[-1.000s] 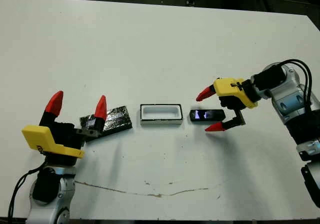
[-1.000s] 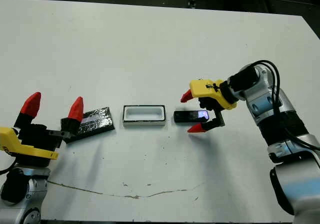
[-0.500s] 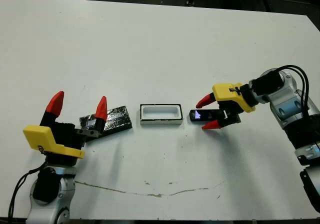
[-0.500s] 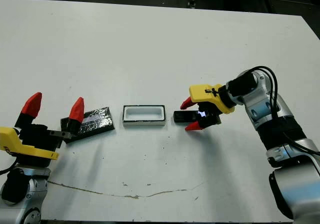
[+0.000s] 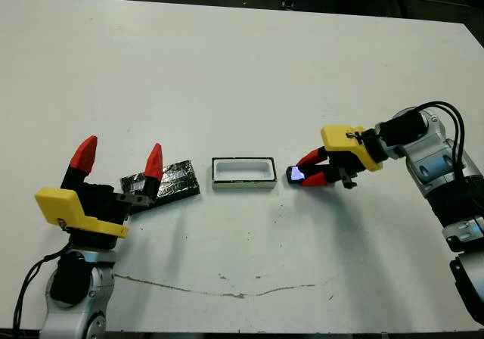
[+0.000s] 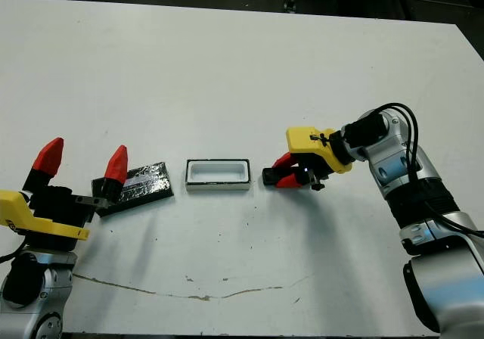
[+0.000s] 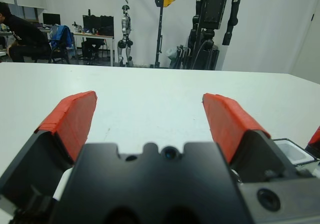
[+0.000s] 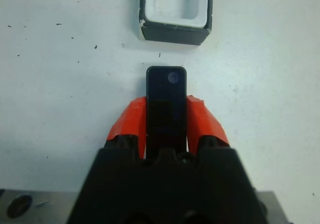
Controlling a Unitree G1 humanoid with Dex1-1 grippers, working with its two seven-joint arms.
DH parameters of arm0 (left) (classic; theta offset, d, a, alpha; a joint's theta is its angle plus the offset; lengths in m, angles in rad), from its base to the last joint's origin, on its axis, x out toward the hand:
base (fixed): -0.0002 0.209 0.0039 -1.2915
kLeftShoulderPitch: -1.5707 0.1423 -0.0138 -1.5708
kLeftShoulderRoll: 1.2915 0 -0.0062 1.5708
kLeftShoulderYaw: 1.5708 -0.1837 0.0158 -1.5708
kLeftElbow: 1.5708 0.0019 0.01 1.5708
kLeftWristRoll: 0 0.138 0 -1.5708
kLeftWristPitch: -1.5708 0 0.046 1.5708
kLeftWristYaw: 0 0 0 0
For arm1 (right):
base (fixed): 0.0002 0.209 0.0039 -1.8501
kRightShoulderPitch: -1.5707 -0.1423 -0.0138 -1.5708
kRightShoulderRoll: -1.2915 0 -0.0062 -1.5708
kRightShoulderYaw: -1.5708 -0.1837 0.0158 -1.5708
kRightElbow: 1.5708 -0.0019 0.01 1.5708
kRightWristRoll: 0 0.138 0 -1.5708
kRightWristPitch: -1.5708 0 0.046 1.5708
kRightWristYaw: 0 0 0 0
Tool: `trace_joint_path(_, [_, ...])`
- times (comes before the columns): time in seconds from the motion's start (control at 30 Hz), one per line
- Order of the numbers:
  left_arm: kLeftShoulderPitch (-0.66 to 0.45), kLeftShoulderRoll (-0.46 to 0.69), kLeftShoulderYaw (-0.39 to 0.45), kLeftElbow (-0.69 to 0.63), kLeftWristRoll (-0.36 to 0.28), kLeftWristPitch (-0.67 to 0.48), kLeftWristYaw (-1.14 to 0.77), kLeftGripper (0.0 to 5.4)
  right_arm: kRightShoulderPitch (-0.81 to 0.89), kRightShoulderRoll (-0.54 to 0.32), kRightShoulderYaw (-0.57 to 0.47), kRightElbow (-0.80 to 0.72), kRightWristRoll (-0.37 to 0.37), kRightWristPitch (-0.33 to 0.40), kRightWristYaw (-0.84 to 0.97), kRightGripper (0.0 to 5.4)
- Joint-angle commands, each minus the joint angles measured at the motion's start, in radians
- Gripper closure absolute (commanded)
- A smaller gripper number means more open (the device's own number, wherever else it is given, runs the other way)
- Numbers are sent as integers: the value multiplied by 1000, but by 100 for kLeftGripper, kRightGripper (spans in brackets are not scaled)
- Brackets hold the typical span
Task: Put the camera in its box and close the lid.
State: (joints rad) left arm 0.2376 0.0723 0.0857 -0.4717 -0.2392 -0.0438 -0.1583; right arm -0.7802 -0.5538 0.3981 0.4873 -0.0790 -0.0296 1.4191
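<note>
The camera [image 5: 296,175] lies right of centre in the head views, on a wide white table [image 5: 227,66] that fills nearly the whole frame and is marked by a thin brownish streak near the lower edge. Past the table's far side, the left wrist view shows a workshop with robot stands and a seated person [image 7: 20,34] at the upper left.

The lid [image 5: 168,182] lies left of centre, tilted, with the open box [image 5: 243,172] just right of it, white inside. The camera sits just beyond the box's right end, apart from it.

The right gripper [image 5: 311,169] has its red fingers [image 8: 200,124] pressed against both long sides of the camera, clamping it; whether the camera is lifted off the table is hard to tell. The left gripper [image 5: 119,160], at the lower left, stands spread wide and holds nothing, one fingertip overlapping the lid's left end.
</note>
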Motion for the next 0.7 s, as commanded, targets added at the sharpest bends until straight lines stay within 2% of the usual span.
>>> trace_joint_path(0.03, [13,0,-4,-1,14,11,11,0,24,-23,16,-24,-34,14,-10,372])
trace_joint_path(0.1, [14,1,-5,-2,18,8,12,0,33,-24,0,-26,-22,17,-15,372])
trace_joint_path(0.23, [17,-3,-6,-3,10,7,11,0,33,-34,-43,-45,6,85,-29,372])
trace_joint_path(0.33, [20,-3,-7,-5,9,11,11,0,28,-49,-84,-107,20,232,-59,372])
trace_joint_path(0.43, [19,-5,-7,-2,2,11,9,0,6,-32,-142,-84,93,286,-49,372])
trace_joint_path(0.5, [19,-5,-7,-1,0,10,9,0,-13,-4,-184,-35,159,297,-29,372])
trace_joint_path(0.6, [19,-2,-7,2,-5,8,2,0,-39,32,-222,-4,237,378,-24,372])
trace_joint_path(0.7, [21,-1,-9,-3,-11,14,2,0,-35,58,-231,-67,275,460,-64,372])
